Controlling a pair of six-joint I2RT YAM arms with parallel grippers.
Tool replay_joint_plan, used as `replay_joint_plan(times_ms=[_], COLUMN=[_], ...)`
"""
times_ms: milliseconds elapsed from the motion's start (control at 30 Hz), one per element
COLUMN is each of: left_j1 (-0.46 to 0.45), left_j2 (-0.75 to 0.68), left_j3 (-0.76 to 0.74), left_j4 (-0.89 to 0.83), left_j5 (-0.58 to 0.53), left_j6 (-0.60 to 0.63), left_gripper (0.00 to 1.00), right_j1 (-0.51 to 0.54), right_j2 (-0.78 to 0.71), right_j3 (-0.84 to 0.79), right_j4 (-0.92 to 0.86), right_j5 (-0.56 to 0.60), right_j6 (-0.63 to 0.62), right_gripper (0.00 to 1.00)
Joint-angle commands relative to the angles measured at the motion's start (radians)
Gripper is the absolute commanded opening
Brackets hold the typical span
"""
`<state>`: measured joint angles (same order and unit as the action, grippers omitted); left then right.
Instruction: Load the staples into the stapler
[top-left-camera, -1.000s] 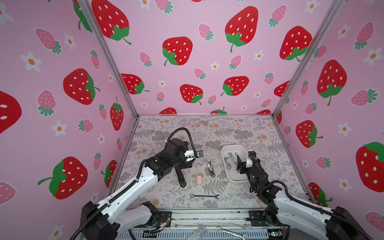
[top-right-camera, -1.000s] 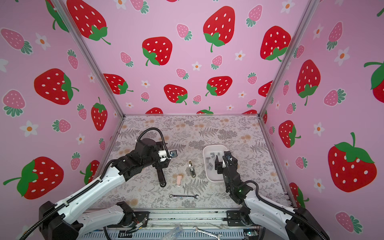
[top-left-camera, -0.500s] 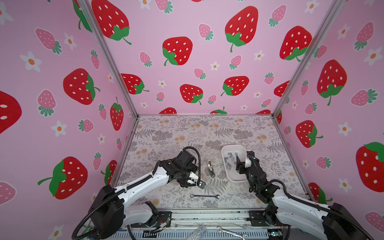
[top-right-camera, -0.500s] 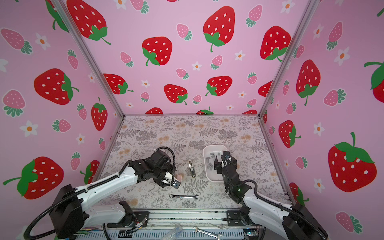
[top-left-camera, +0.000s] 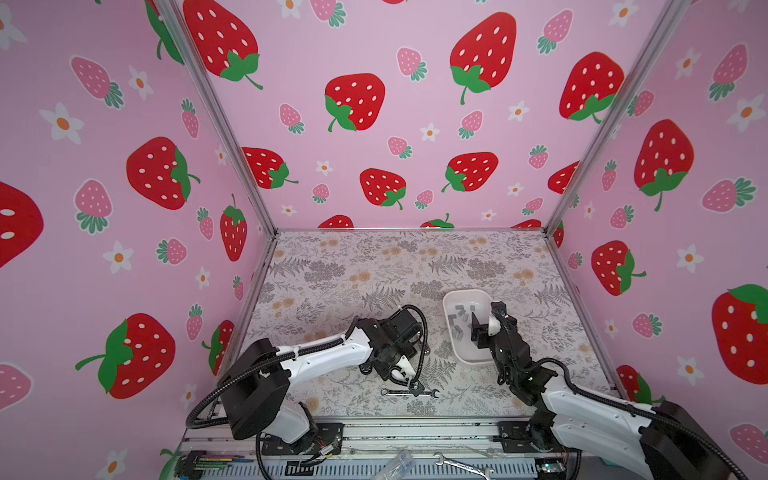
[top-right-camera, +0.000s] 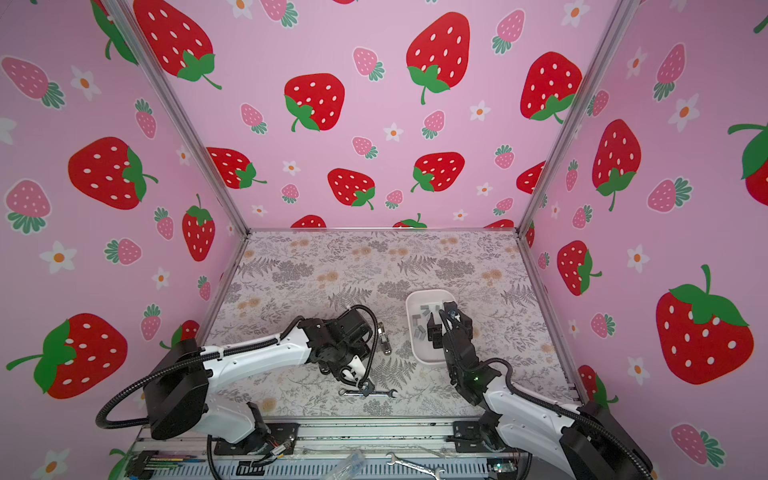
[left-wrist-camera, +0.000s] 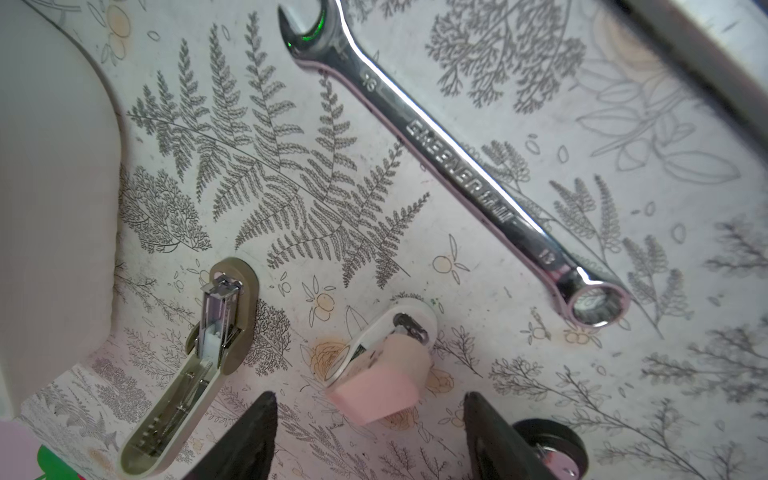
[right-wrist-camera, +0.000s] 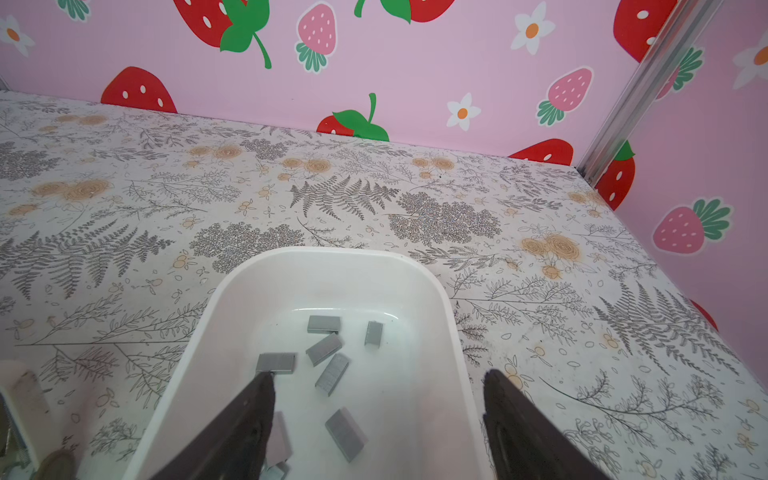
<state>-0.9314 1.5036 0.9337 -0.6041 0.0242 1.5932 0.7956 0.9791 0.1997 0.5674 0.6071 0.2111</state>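
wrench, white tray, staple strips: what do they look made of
The wrench looks like polished chromed steel: mirror-bright highlights, stamped lettering along the shank. The tray seems white plastic, smooth and slightly glossy, with rounded moulded corners. The staples look like dull grey metal, matte, faintly ribbed across each strip.

far table (top-left-camera: 374, 266) bare, stapler (left-wrist-camera: 174, 407), wrench (left-wrist-camera: 457, 170), tray (top-left-camera: 465, 292) crowd the front

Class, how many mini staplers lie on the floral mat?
2. An open olive stapler lies beside the white tray; a pink-and-white stapler lies between it and the silver wrench. The left arm could hide more.
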Motion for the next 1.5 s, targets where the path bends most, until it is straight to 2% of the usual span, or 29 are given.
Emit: replay_joint_plan(times_ms=[0,233,533,1233,1333,1467], left_j1=[-0.014,-0.029,-0.044,-0.055,-0.061,-0.062], left_j2=[0.028,0.033,0.102,0.118,0.125,0.126], left_j3=[0.000,-0.014,-0.006,0.017,0.018,0.013], left_j4=[-0.020,0.022,0.033,0.007,0.007,0.014], left_j5=[-0.013,-0.012,-0.089,-0.085,-0.092,-0.103], left_j6=[0.033,0.031,0.032,0.022,0.020,0.020], left_gripper=[0.73,0.69,0.58,0.33,0.32,0.47], right_j1=[-0.005,-0.005,-0.004,-0.004,-0.004,-0.004], right_j2=[0.010,0.011,0.022,0.028,0.031,0.032], right_j3=[0.035,0.037,0.041,0.044,0.046,0.046], right_j4=[0.015,0.015,0.015,0.015,0.014,0.014], right_j5=[-0.004,-0.007,-0.013,-0.020,-0.020,-0.021], right_j6=[-0.010,-0.010,-0.013,-0.014,-0.015,-0.015], right_gripper=[0.81,0.81,0.81,0.82,0.82,0.82])
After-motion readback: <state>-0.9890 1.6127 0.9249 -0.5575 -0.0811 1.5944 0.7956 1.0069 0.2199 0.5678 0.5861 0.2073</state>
